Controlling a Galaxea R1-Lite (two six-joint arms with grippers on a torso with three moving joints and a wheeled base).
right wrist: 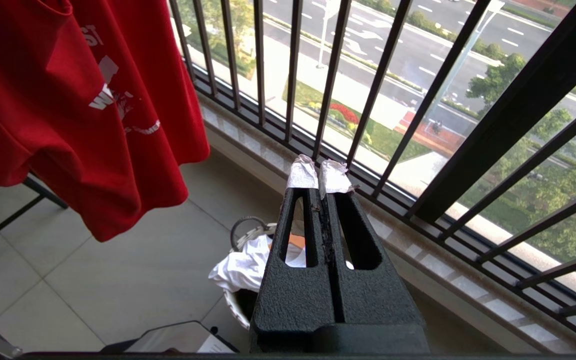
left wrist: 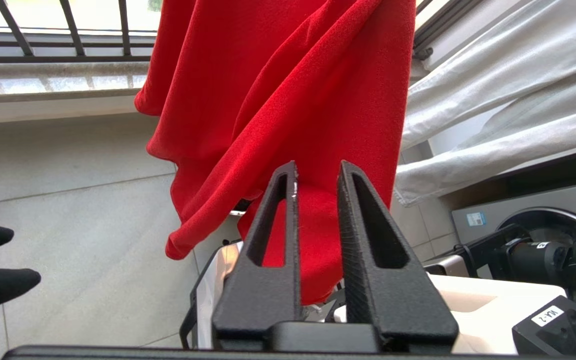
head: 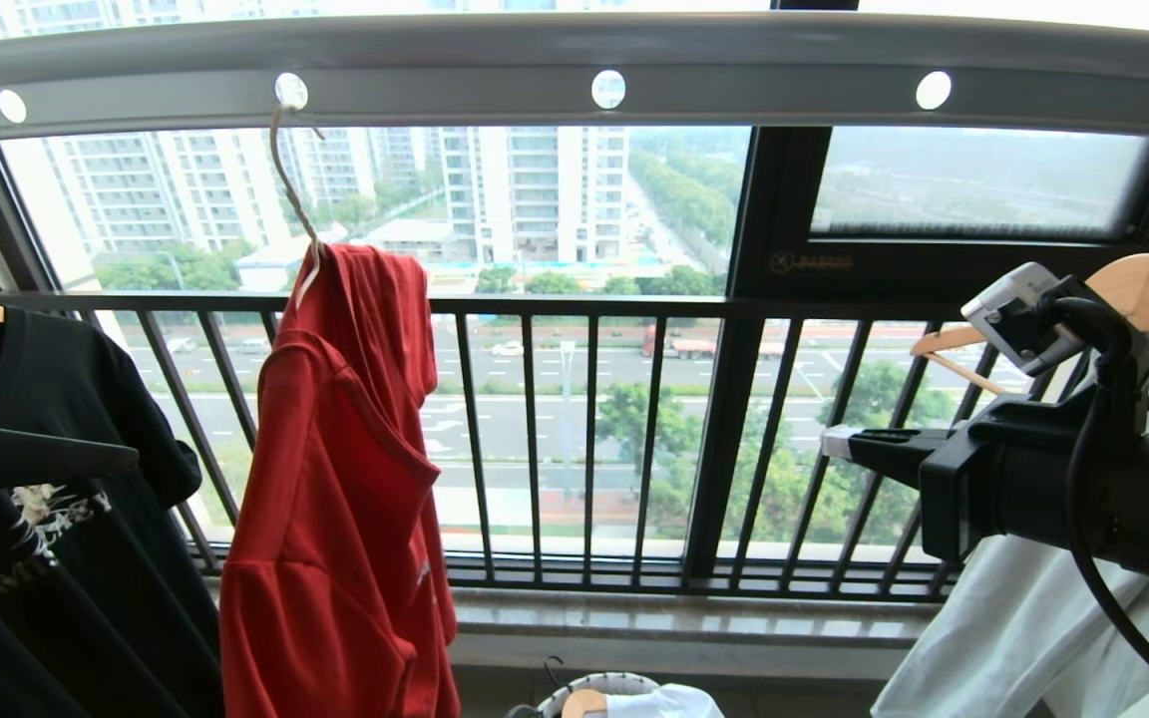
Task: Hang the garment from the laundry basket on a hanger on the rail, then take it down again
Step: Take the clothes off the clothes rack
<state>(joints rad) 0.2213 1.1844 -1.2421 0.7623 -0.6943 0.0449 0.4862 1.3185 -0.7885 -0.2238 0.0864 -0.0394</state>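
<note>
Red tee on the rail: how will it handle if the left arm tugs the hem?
Probably floppy: the red T-shirt hangs in loose folds. Likely light, since one thin hanger carries it. A tug may swing it, as the hook sits in one rail hole.

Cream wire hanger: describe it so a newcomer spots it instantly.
Find the broad grey metal rail with round holes spanning the top. From its second hole from the left hangs a thin cream wire hanger carrying the red T-shirt. The neighbouring hangers are thick light wood.

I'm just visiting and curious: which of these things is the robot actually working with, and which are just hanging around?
Part of the job: red T-shirt, wire hanger, grey rail, laundry basket, left gripper.
Just there: black T-shirt, wooden hanger, pale garment.
</note>
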